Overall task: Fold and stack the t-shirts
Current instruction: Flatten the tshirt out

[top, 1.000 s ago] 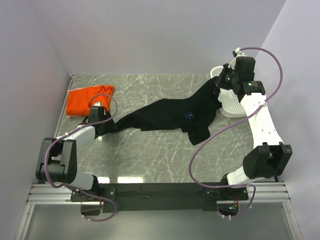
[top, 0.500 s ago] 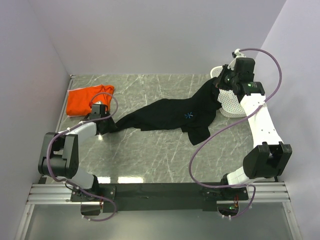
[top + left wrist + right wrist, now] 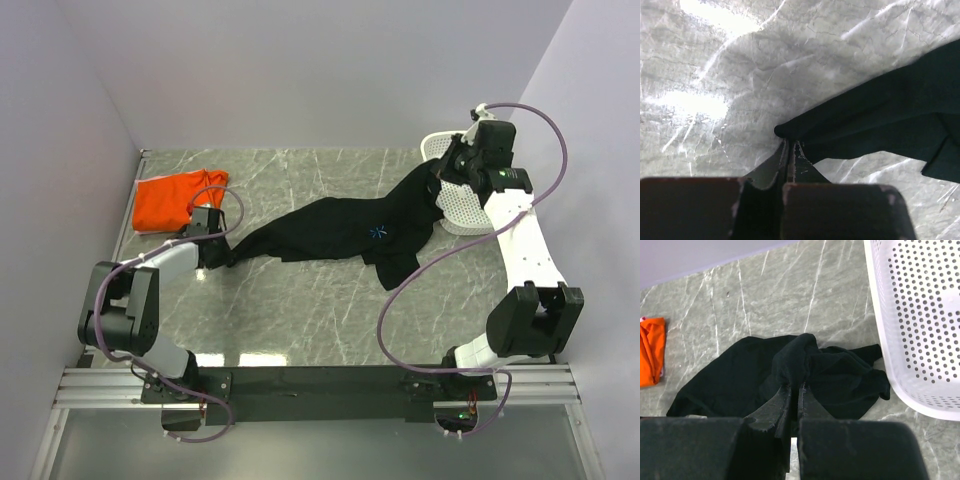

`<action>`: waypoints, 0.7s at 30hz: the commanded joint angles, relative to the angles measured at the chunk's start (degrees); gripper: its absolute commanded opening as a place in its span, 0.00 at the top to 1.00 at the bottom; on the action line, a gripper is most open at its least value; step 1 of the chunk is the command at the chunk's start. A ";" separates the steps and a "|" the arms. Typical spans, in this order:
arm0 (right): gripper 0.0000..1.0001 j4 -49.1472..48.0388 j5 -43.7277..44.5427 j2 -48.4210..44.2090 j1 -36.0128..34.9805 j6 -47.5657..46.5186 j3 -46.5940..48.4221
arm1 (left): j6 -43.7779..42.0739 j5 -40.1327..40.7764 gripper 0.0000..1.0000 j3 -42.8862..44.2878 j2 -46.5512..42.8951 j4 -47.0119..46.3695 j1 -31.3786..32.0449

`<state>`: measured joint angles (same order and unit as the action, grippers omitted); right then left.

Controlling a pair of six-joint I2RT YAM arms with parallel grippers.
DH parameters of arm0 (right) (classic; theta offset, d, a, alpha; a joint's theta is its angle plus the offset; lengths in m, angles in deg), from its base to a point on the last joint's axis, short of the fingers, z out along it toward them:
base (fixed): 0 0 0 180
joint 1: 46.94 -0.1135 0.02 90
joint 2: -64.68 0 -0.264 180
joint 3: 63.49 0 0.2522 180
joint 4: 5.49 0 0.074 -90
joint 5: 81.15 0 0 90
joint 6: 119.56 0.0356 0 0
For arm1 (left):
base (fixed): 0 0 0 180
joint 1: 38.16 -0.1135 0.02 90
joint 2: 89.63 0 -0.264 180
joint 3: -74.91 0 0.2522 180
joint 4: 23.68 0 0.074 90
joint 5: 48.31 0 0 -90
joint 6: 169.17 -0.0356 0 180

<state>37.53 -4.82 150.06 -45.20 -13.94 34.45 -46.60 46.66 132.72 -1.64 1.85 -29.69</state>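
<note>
Black t-shirt (image 3: 340, 228) stretched across the middle of the marble counter (image 3: 300, 310), its light-blue chest mark (image 3: 377, 232) facing up. Left gripper (image 3: 789, 144), fingers pressed together, pinches one end of the cloth near the left edge. Right gripper (image 3: 794, 386), fingers likewise closed, clamps a raised bunch of the same shirt toward the far right corner, just beside the white mesh basket (image 3: 920, 325). Orange t-shirt (image 3: 172, 200) lies in a heap in the far left corner, apart from the black one.

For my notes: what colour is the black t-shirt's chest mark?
Light blue. The black t-shirt shows its chest mark best in the top external view.
</note>
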 commanded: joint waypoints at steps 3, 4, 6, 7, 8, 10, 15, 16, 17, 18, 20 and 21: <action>1.00 -2.71 -1.45 -2.41 0.37 0.38 -0.16 | 0.73 -2.06 1.00 1.74 -5.79 0.36 0.23; 1.00 -2.71 -1.36 -2.59 0.37 0.38 -0.25 | 0.99 -2.77 0.99 2.09 -7.20 0.27 0.23; 1.00 -2.45 -1.27 -2.68 0.37 0.29 -0.25 | 1.69 -3.04 0.99 4.28 -11.77 1.23 0.23; 1.00 -2.27 -1.18 -3.03 0.37 0.29 -0.07 | 1.70 -2.86 0.99 5.42 -13.44 1.85 0.23; 1.00 -2.01 -0.92 -3.12 0.37 0.29 0.36 | 1.79 -2.52 0.99 8.21 -16.33 2.46 0.23; 1.00 -1.22 -0.66 -4.08 0.46 0.12 0.81 | 1.52 -1.29 0.99 11.30 -19.06 4.57 0.06; 1.00 0.97 0.83 -7.24 0.46 -0.06 3.18 | -0.14 2.67 1.00 21.33 -26.37 7.30 -2.22; 1.00 1.50 1.36 -7.77 0.46 -0.15 3.79 | -0.58 3.37 1.00 22.47 -27.07 8.09 -3.62; 1.00 2.03 1.80 -8.30 0.55 -0.41 4.93 | -1.19 3.64 0.99 24.66 -28.03 8.62 -4.24; 1.00 3.16 2.85 -9.44 0.72 -0.50 5.37 | -1.55 3.99 1.00 25.55 -28.48 9.14 -4.86; 1.00 3.70 3.91 -11.11 0.81 -0.59 6.17 | -1.90 4.43 0.99 27.22 -29.80 10.90 -6.18; 1.00 4.05 4.35 -12.86 0.90 -0.59 6.26 | -2.08 4.69 1.00 27.31 -30.32 11.08 -6.36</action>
<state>42.05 -3.36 142.87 -45.00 -14.01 36.66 -46.90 48.83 158.20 -31.02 9.67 -34.98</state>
